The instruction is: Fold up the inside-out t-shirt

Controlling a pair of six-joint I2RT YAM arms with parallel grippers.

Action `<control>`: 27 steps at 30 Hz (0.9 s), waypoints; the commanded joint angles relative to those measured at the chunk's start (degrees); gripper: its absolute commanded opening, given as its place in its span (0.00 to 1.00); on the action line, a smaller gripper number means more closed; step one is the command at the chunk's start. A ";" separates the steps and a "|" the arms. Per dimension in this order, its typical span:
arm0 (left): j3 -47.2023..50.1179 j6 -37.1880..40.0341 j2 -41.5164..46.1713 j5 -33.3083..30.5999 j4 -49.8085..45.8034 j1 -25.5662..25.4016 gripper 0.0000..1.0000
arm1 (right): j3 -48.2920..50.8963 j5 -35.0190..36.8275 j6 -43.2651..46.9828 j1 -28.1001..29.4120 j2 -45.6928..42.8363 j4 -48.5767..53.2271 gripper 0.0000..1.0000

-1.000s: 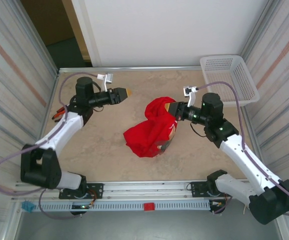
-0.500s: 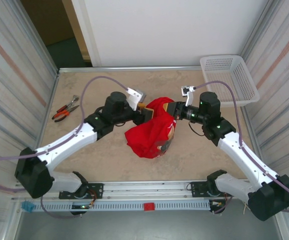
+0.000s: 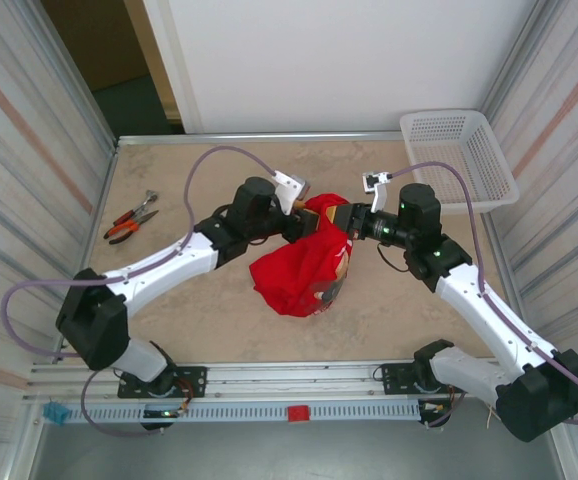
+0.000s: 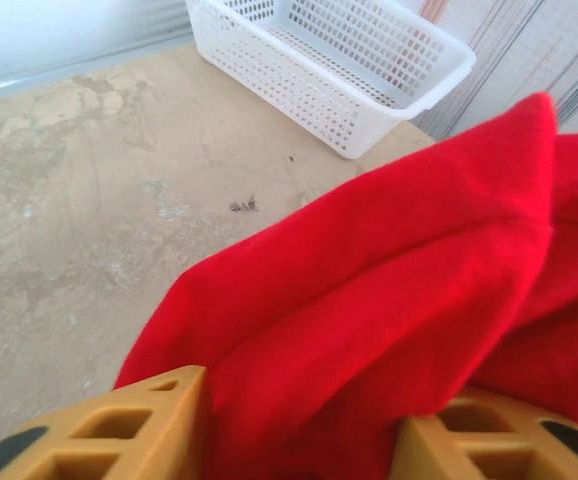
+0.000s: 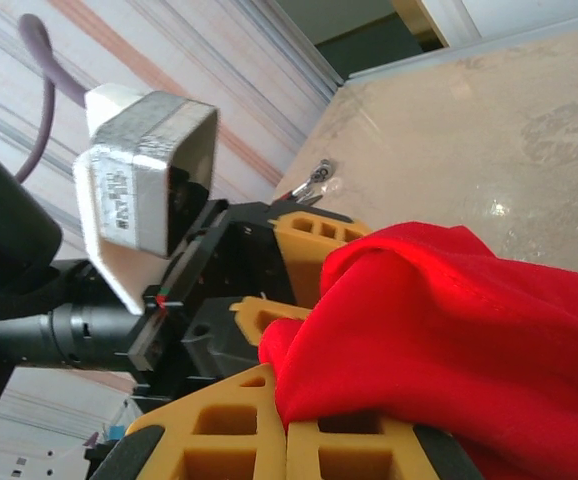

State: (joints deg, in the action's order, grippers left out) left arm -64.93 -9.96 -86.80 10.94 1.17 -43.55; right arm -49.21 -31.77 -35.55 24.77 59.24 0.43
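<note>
One red inside-out t-shirt [image 3: 304, 270] sits bunched near the middle of the bench [image 3: 199, 300], its top edge raised between two sets of fingers. The right fingers [image 5: 259, 420] are pressed together on a pinch of cloth, and the left fingers [image 4: 159, 420] stand partway open with a fold filling the gap between them. One white basket [image 3: 459, 155] sits at the far right corner and two pairs of pliers [image 3: 131, 220] near the left edge, all well apart from the shirt, with bare bench all around it.
</note>
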 commanded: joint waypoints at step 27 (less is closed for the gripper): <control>-13.68 -39.17 2.54 47.97 11.47 19.62 0.00 | -10.85 30.54 10.92 12.59 -3.80 16.64 0.63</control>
State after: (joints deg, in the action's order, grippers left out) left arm -79.05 -45.47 -86.56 55.96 7.92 -23.40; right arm -57.34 -6.22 -28.12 35.05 55.24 15.90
